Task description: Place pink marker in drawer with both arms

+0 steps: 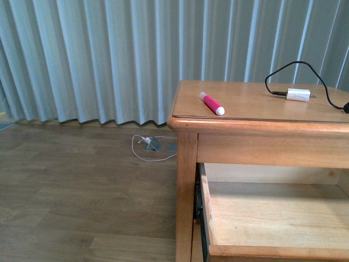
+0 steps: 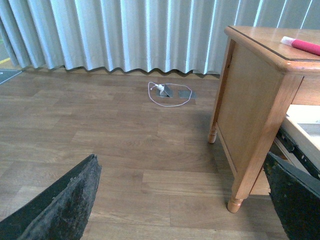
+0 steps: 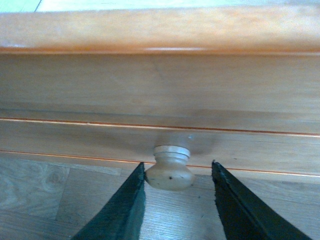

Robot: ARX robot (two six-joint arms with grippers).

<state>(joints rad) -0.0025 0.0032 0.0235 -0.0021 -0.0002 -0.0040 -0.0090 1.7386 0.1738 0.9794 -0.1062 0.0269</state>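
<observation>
grey curtains [image 1: 109, 54] behind, wood floor [image 1: 82, 191]. we see pink marker [image 1: 211, 103] lying on table [image 1: 256, 109] top, centre-right of front frame; drawer [image 1: 272, 218] pulled out at lower right. right tool [image 3: 177, 170] spread narrowly either side of knob [image 3: 170, 172]. left tool [image 2: 181, 165] wide apart above floor.

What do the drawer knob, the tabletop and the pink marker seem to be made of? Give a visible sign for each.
Drawer knob: pale wood, matte, turned shape, small dark specks.
Tabletop: wood, glossy orange-brown varnish, light reflecting off it.
Pink marker: probably plastic; smooth, evenly bright pink, white cap.
</observation>
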